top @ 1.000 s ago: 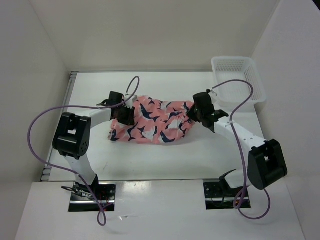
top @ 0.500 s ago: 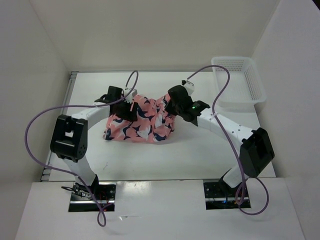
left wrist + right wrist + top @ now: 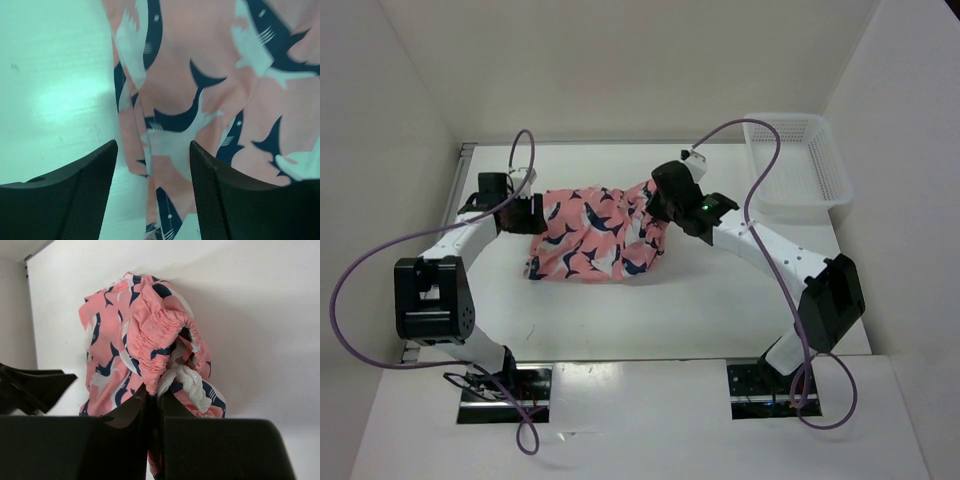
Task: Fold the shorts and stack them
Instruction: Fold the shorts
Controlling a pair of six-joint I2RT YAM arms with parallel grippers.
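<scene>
The salmon-pink shorts with navy-and-white shark prints lie bunched on the white table, left of centre. My right gripper is at their right end, shut on the gathered elastic waistband and the white drawstring; that end is lifted off the table. My left gripper hovers at the shorts' left edge, open, its black fingers apart above a fabric edge and gripping nothing.
A white mesh basket stands at the back right corner. White walls close in the table on the left, back and right. Purple cables loop above both arms.
My right gripper has carried the shorts' right end leftwards, bunching the cloth. My left gripper has opened, let go of the fabric and drawn back to the left edge.
</scene>
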